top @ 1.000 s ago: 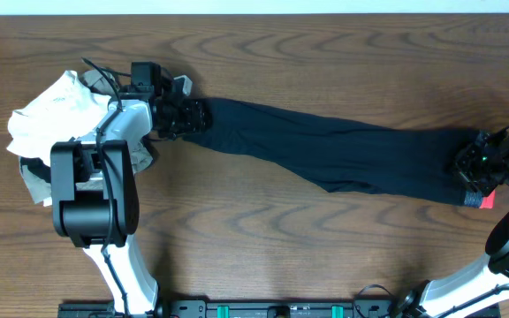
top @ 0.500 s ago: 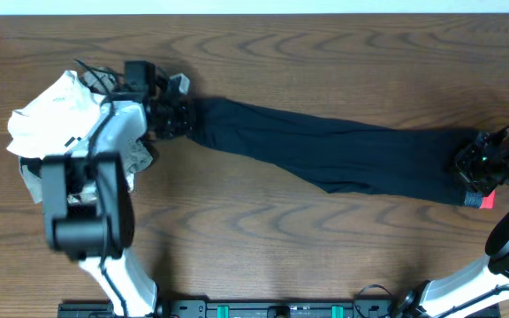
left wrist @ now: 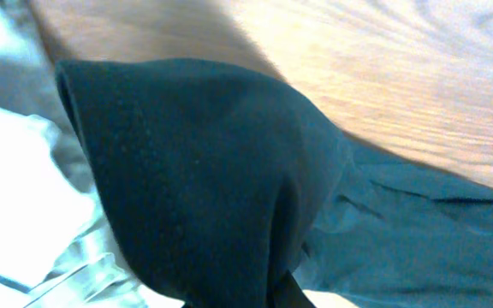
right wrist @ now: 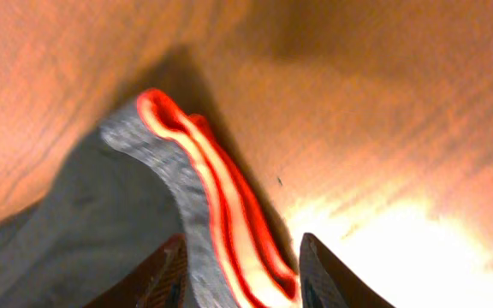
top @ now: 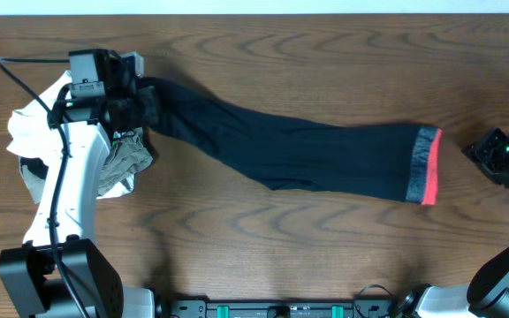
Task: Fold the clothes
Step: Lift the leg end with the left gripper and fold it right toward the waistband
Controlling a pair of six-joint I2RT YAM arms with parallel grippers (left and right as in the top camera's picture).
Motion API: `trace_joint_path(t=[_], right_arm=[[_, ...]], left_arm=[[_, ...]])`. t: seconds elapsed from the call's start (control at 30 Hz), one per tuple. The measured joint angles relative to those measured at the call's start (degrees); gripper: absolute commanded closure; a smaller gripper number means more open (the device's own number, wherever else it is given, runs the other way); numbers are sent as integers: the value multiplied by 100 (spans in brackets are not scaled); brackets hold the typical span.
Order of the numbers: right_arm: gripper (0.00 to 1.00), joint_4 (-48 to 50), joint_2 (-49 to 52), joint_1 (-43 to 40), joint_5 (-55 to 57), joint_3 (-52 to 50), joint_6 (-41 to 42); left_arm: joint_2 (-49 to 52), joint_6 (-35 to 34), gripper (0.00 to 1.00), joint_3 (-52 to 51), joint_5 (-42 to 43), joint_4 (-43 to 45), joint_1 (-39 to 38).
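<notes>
The left end effector [top: 142,103] clamps the limp, stretchy-looking pants [top: 325,159] at 9 o'clock (right end effector [top: 495,157] apart, empty); best hold: waistband [top: 424,165] at 3 o'clock.

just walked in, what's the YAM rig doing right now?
It is folding black pants, which lie stretched lengthwise across the table. The left gripper is shut on the leg end, beside a pile with a white shirt and an olive garment. The right gripper is open and, seen from overhead, sits clear of the grey-and-red waistband. One fold made already, leg over leg.
</notes>
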Motion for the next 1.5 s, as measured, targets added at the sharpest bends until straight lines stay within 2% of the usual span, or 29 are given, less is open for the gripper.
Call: trace_joint_path(t=[0.23, 0.57, 0.8, 1.17, 1.5], right_arm=[[59, -254, 11, -90, 138, -2, 0], [59, -345, 11, -90, 155, -2, 0], [59, -385, 11, -90, 155, -2, 2], [59, -448, 11, -90, 153, -2, 0], [59, -459, 11, -90, 151, -2, 0]], left_arm=[[0, 76, 94, 0, -157, -131, -334], [0, 81, 94, 0, -227, 85, -2321], [28, 81, 94, 0, -623, 337, -3281], [870, 52, 94, 0, -767, 780, -3893], [1108, -214, 93, 0, -772, 1279, -4352]])
